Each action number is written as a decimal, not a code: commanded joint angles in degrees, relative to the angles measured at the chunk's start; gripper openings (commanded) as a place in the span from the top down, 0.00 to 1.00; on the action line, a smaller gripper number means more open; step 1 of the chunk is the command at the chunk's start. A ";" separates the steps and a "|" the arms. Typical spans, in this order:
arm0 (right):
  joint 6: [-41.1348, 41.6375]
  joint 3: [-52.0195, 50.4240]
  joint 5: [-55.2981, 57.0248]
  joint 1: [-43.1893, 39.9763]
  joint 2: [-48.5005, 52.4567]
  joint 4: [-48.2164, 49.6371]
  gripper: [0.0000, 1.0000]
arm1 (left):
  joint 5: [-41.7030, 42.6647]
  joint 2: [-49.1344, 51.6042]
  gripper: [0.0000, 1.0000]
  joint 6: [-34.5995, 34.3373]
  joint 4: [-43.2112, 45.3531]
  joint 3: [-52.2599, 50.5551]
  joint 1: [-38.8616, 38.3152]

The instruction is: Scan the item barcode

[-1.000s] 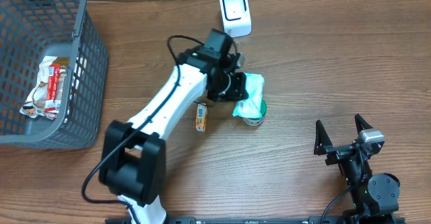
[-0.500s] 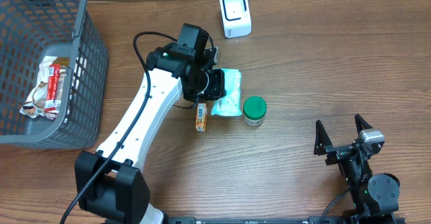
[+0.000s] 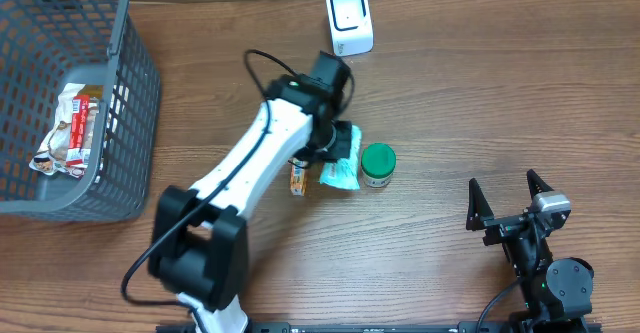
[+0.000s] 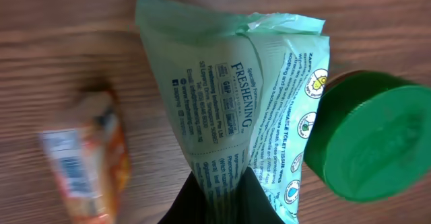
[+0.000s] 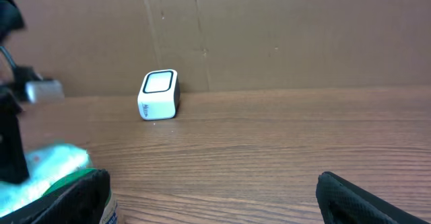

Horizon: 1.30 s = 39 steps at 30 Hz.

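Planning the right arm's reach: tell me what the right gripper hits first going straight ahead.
Probably nothing: right gripper faces bare table, then the cardboard wall; scanner sits left of that line.

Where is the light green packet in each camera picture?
Overhead: the packet is in the middle of the table, under the white arm's tip.
Left wrist: it fills the middle, pinched in the jaws at the bottom edge.
Right wrist: blurry, at the far left.
Shared landmark: the green lid beside it, clearest overhead and in the left wrist.

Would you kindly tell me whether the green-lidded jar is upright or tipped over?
Upright: the green-lidded jar shows its round lid face-up from overhead, standing on the table.
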 commanded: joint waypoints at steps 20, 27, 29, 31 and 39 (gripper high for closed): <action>-0.04 -0.59 0.50 -0.37 -0.57 0.37 0.00 | -2.01 2.40 0.96 -4.85 2.10 -0.28 -3.65; -0.04 -0.59 0.50 -0.37 -0.57 0.37 0.00 | -5.05 2.40 0.96 -6.99 1.60 -1.49 -3.67; -0.04 -0.57 0.50 -0.37 -0.57 0.37 0.00 | -5.09 2.40 0.95 -8.76 2.05 -2.89 -3.82; -0.04 -0.59 0.50 -0.37 -0.57 0.37 0.00 | -5.07 2.43 0.94 -8.94 3.10 -4.55 -3.89; -0.04 -0.57 0.50 -0.37 -0.57 0.37 0.00 | -3.93 2.40 0.51 -8.85 4.96 -6.38 -3.87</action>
